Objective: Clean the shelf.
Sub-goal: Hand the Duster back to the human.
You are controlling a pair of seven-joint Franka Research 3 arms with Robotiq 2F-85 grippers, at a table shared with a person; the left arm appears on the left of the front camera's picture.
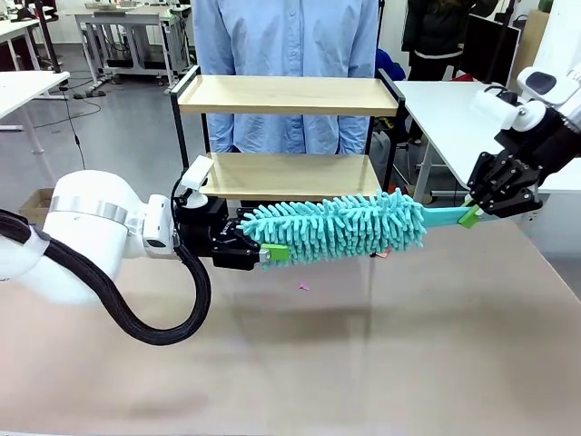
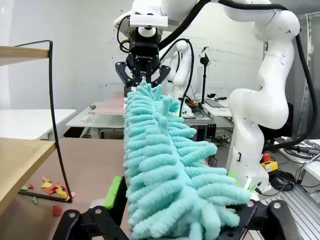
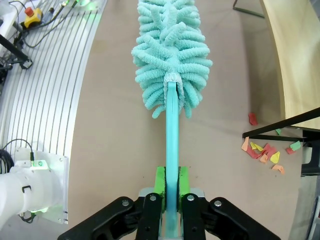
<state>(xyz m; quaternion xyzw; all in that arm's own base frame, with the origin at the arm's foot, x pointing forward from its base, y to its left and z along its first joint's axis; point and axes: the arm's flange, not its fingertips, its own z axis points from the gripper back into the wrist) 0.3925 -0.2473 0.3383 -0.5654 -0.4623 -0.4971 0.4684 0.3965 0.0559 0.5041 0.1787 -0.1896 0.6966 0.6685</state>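
Brown surface (image 1: 363,363) fills the near side, and the shelf (image 1: 287,136) stands at its far edge before a person in a blue shirt (image 1: 286,54). Right hand (image 1: 472,214) is clenched on the handle of a fluffy teal duster (image 1: 340,225). Left hand (image 1: 265,249) wraps its fluffy end; I cannot tell if it grips. Paper bits (image 3: 265,150) lie under the shelf.
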